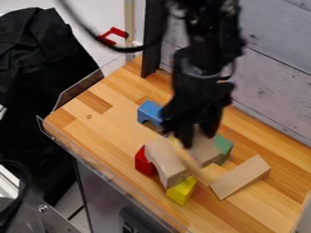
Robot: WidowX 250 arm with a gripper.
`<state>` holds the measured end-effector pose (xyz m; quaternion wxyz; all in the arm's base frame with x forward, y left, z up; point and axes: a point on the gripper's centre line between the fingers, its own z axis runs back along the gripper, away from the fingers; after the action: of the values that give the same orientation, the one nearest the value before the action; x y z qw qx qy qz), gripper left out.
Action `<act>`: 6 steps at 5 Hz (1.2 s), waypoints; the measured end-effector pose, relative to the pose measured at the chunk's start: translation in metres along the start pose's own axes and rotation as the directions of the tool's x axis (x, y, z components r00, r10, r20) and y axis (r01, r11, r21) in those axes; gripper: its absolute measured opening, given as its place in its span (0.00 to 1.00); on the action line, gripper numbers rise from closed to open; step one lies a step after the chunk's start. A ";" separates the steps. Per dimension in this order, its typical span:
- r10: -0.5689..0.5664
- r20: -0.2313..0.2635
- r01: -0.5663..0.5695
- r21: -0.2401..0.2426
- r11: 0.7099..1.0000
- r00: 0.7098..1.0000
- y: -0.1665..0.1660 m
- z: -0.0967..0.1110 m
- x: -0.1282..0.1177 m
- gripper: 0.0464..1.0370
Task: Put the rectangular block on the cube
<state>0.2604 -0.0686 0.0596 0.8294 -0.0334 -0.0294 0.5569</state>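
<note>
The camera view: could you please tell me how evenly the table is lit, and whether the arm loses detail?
In the camera view, the wooden table looks bright and fairly even, without strong glare; the black arm is dark enough to hide much surface detail, as is the black cloth.

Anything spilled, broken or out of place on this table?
Nothing looks spilled or broken. The one untidy spot is under the gripper, where plain wooden blocks crowd close to a red block and a yellow block; whether any leans, I can't tell.
</note>
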 end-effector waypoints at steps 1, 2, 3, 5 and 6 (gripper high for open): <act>0.026 0.008 -0.026 0.019 0.999 1.000 -0.019 -0.004 -0.004 0.46; 0.104 -0.003 -0.104 0.023 0.994 0.995 -0.033 -0.012 -0.008 0.46; 0.147 -0.026 -0.146 0.021 0.989 0.989 -0.044 -0.023 -0.011 0.46; 0.254 -0.037 -0.254 0.010 0.967 0.967 -0.056 -0.040 -0.010 0.46; 0.287 -0.034 -0.286 0.017 0.958 0.957 -0.056 -0.045 -0.007 0.46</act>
<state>0.3133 -0.0971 0.0195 0.7405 -0.0426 -0.0059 0.6706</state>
